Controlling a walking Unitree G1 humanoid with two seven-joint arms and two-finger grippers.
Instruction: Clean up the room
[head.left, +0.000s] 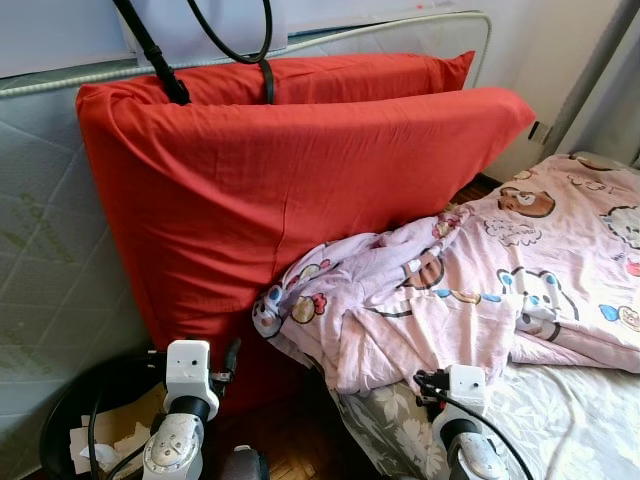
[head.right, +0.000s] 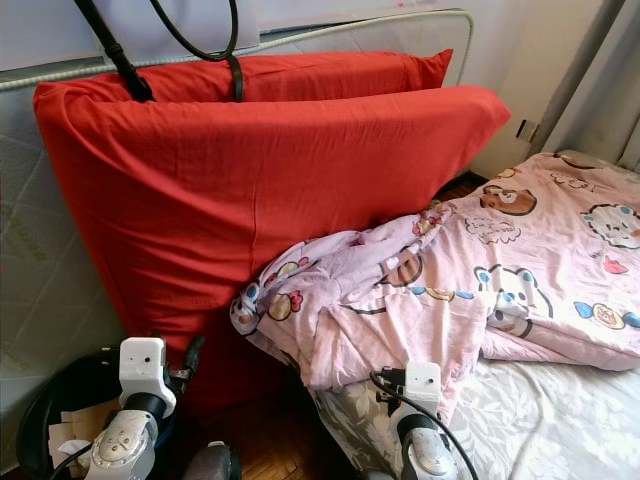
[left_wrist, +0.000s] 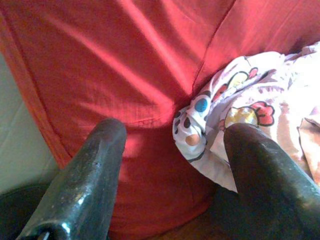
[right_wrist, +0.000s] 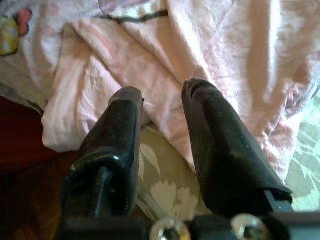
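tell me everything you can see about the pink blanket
The pink blanket is thin printed cloth with cartoon animals and sweets. It lies crumpled across the bed, its bunched end pressed against the red cushion and hanging over the bed's corner. The right gripper, fingers open, points at its drooping edge.

both arms are silver, rounded and jointed, and each ends in a white boxy wrist block. the left arm (head.left: 172, 440) carries a round silver joint cap with small dark markings, and a thin black cable loops beside it. the right arm (head.left: 470, 450) has a black cable running from its white block down along the silver casing, with a small black connector at the block's side. the left tool (left_wrist: 175, 165) has two thick, glossy black fingers (left_wrist: 85, 185) with rounded tips and faint scuffs. the right tool (right_wrist: 160, 107) has matching black fingers (right_wrist: 220, 145), lightly dusty, mounted on a dark base with two shiny silver screws (right_wrist: 167, 231).
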